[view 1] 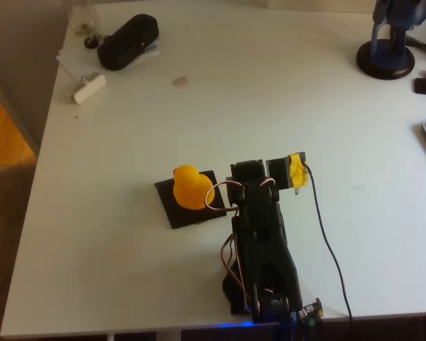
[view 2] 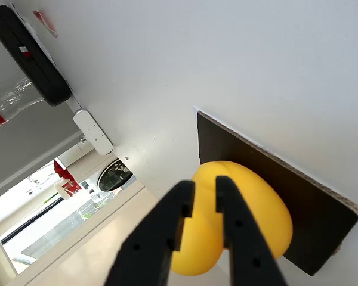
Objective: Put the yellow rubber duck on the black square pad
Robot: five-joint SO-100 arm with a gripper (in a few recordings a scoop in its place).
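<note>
One yellow rubber duck [view 1: 190,187] is sitting on the black square pad [view 1: 172,192] in the overhead view, near the middle of the white table [view 1: 270,99]. The duck is covering much of the pad's upper half, while the pad's left corner and lower strip are showing bare. The black arm [view 1: 264,249] is reaching up from the bottom edge of the table and bending toward the duck from the right, its upper housing lying just beside the pad's right corner. A yellow-taped part [view 1: 297,172] is sticking out to the right of the arm. Far off at the upper left, a black oblong case [view 1: 128,41] and a small white block [view 1: 89,87] are lying well apart from the pad.

Moving to the wrist view, the gripper [view 2: 206,208] is showing two black fingers [view 2: 167,238] standing nearly closed, with only a narrow slit between them and nothing held in it. The duck [view 2: 250,214] is lying behind the fingers, resting on the pad [view 2: 310,208]; whether the fingertips are touching the duck cannot be told.

Judging from this, the placing step is looking finished and the release is looking done. The next move is likely calling for a clean retreat, lifting straight away so the fingers are not nudging the duck off the pad.
</note>
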